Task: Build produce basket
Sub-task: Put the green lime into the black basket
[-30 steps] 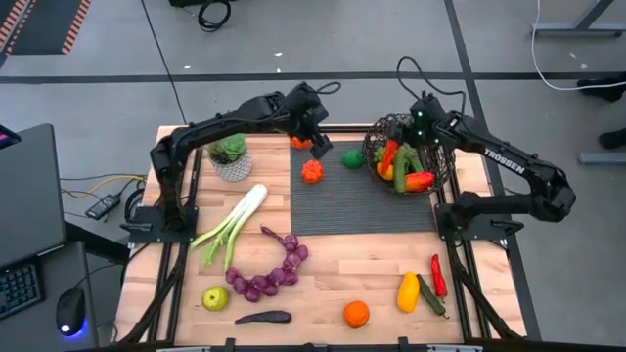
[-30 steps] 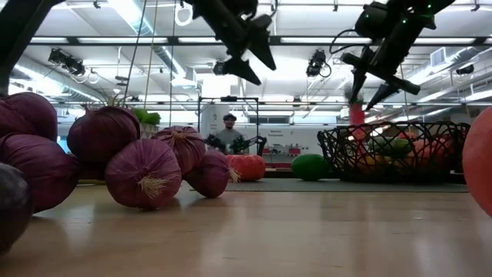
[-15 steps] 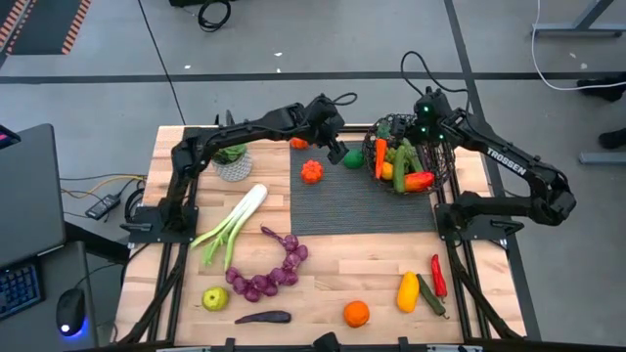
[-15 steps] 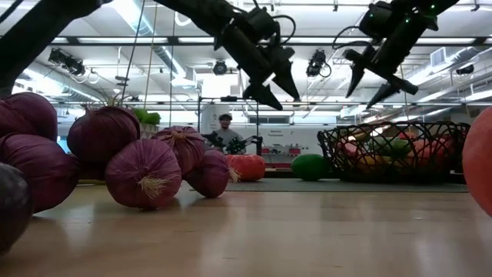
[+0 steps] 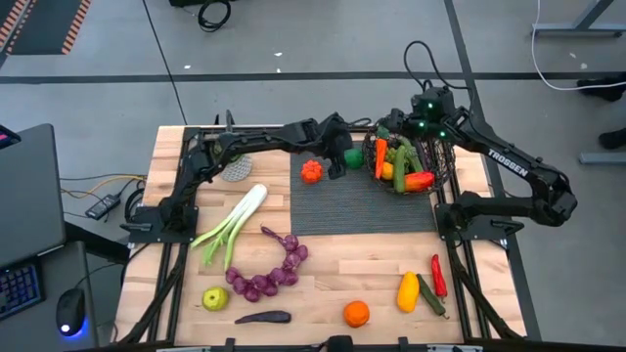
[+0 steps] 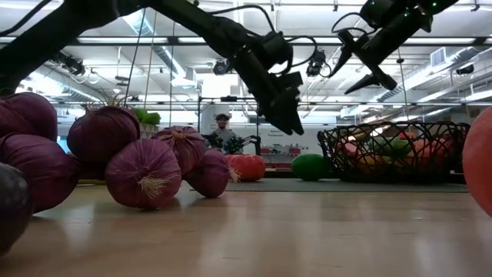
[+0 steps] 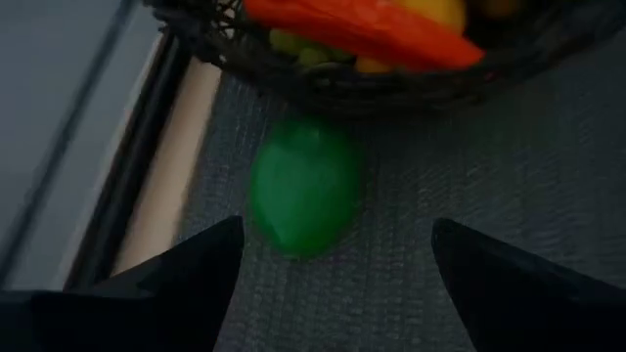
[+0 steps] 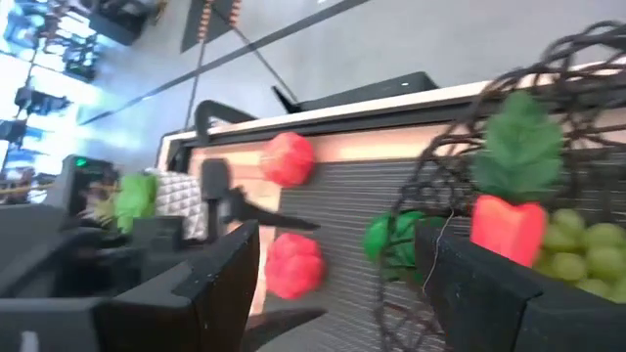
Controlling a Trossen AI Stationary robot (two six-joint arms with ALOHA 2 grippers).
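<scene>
Now | left fingers spread, empty, over smooth green fruit | woven basket beside

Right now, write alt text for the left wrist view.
Two open dark fingers frame a green fruit lying on the grey mat. Just beyond it sits the wire basket, holding a long orange-red vegetable and yellow pieces.

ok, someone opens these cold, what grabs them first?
Probably the left gripper, open and hanging over the green fruit on the grey mat beside the basket. Next, the basket's heaped produce, with the right gripper open above it. Then the purple onion string curling across the table's front.
</scene>
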